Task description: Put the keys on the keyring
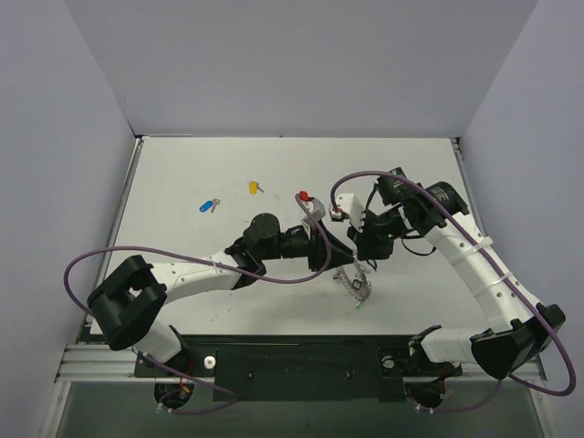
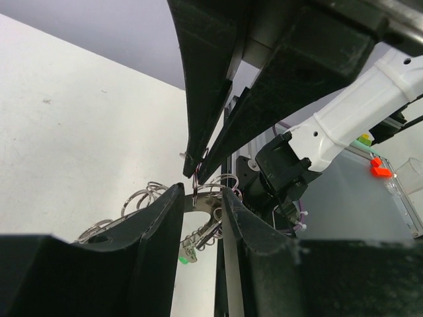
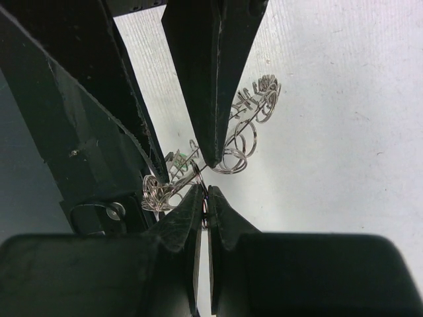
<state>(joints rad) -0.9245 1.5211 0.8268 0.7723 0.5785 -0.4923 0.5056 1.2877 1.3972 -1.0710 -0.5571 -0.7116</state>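
The keyring [image 1: 356, 285] is a tangled bunch of silver rings, hanging well above the table between the two arms. My right gripper [image 3: 205, 190] is shut on one thin ring [image 3: 205, 198] of it. A green-headed key [image 2: 184, 259] hangs in the bunch. My left gripper [image 2: 202, 193] is open, its fingers standing either side of the bunch's upper part, right under the right gripper's tips [image 2: 196, 173]. A blue key [image 1: 208, 206] and a yellow key [image 1: 253, 188] lie loose on the table at the back left.
A small red-headed piece [image 1: 302, 195] lies behind the left gripper [image 1: 321, 251]. Purple cables loop over both arms. Grey walls close the white table [image 1: 182, 173] on three sides. A clear bin [image 2: 408, 191] stands off the table's front side.
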